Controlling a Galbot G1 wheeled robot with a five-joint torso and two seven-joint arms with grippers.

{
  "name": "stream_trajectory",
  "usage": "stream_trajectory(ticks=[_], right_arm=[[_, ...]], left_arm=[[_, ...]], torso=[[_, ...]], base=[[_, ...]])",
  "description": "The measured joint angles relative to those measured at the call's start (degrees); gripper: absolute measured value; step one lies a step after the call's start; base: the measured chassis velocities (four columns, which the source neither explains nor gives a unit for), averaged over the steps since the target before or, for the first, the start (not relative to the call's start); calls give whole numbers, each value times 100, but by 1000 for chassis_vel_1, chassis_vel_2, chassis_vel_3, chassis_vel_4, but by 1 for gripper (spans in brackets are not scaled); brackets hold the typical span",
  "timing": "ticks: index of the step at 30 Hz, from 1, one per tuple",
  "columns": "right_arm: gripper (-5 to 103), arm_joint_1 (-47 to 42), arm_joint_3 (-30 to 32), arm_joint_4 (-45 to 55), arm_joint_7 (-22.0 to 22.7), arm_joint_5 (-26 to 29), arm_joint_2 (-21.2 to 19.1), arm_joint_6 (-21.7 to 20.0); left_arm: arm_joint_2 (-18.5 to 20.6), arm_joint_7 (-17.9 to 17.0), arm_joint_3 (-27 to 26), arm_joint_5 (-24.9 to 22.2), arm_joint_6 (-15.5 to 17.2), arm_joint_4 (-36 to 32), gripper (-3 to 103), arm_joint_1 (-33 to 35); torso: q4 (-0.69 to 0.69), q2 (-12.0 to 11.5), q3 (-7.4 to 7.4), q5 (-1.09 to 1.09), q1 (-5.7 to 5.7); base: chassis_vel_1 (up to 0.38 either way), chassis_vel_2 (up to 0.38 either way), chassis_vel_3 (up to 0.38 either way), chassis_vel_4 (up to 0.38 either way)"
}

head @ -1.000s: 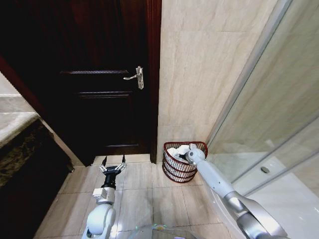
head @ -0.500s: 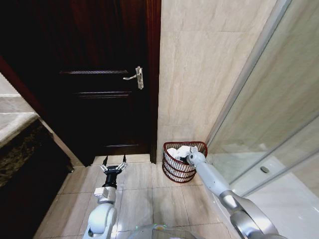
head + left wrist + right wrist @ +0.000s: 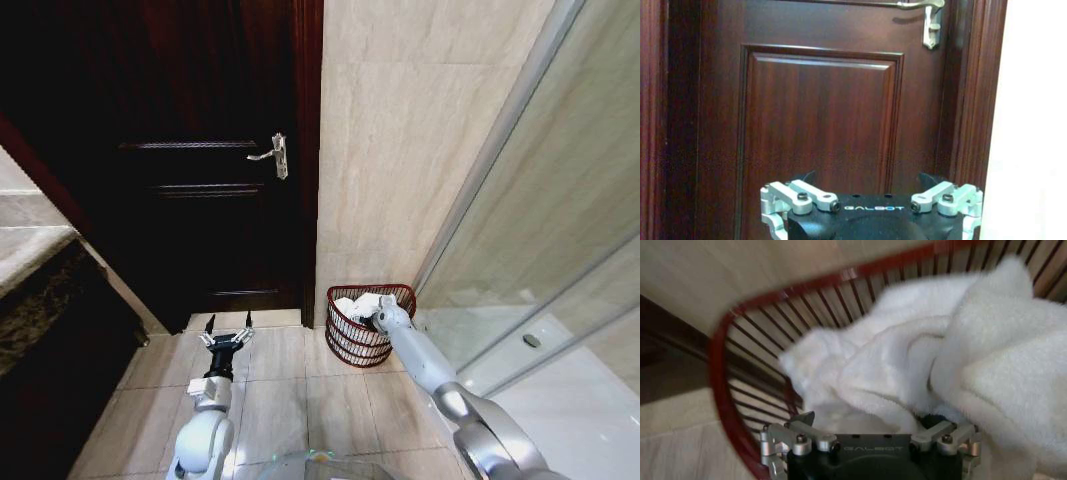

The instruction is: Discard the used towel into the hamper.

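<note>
The hamper [image 3: 348, 345], a round red-brown wire basket, stands on the floor tiles in the corner between the door frame and the tiled wall. The white towel [image 3: 350, 303] lies bunched inside it. My right gripper [image 3: 370, 318] reaches over the hamper's rim. In the right wrist view the right gripper [image 3: 867, 419] is open, its fingers spread just above the towel [image 3: 907, 360] inside the hamper's rim [image 3: 723, 370]. My left gripper [image 3: 229, 322] hangs open low over the floor, left of the hamper and pointing at the door.
A dark wooden door [image 3: 200, 150] with a metal handle [image 3: 277, 155] closes the far side. A glass shower partition [image 3: 540, 250] runs along the right. A stone countertop [image 3: 30, 250] juts in at the left. Beige floor tiles lie between.
My right arm has shifted slightly left and lower, bringing its wrist closer over the hamper. The left arm has not moved.
</note>
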Motion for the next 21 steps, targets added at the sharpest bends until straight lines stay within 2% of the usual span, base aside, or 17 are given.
stream_trajectory(ticks=[7,11,16,21], right_arm=[[100,-138,-1,962,400,247,-267,-2],[100,-82,-7,1118,596,425,-205,-2],[100,89,6,600,601,394,116,-2],[100,163,141,-156,228,-35,363,-1]], left_arm=[[11,0,27,0,-1,-17,100,24],[11,3,51,0,-5,2,100,21],[41,6,48,-7,11,-14,100,-10],[82,4,-4,-36,21,-25,100,1]], torso=[[0,0,-1,-1,0],[0,0,-1,-2,0],[2,0,-1,-1,0],[1,0,-1,-1,0]], base=[[0,0,0,0],[0,0,0,0],[0,0,0,0],[0,0,0,0]])
